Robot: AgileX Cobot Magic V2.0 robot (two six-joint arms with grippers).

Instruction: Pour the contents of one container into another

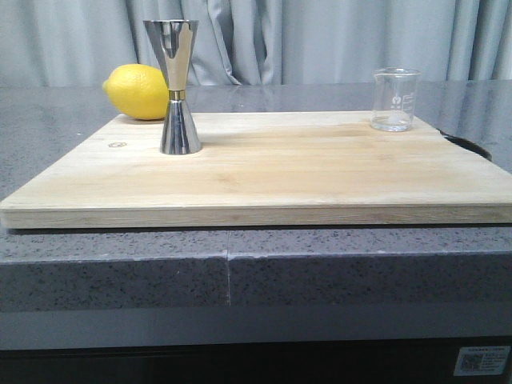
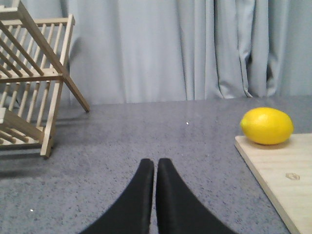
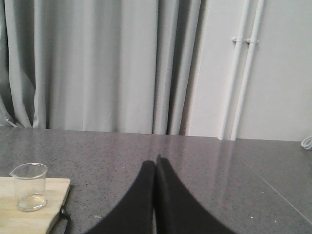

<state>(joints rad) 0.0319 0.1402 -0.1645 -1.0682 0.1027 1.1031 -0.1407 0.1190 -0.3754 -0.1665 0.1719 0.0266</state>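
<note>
A small clear glass beaker (image 1: 394, 99) with white markings stands upright at the far right corner of the wooden board (image 1: 264, 172); the right wrist view shows the beaker (image 3: 30, 187) too, off to one side of the fingers. The steel hourglass jigger (image 1: 176, 86) with a gold waist band stands upright on the board's left part. My left gripper (image 2: 156, 163) is shut and empty over bare counter, left of the board. My right gripper (image 3: 155, 162) is shut and empty over the counter, right of the board. Neither gripper shows in the front view.
A yellow lemon (image 1: 138, 91) lies behind the jigger at the board's far left corner, and the lemon (image 2: 266, 126) shows in the left wrist view. A wooden dish rack (image 2: 30, 80) stands on the counter further left. Grey curtains hang behind. White pipes (image 3: 241, 68) run down the wall at right.
</note>
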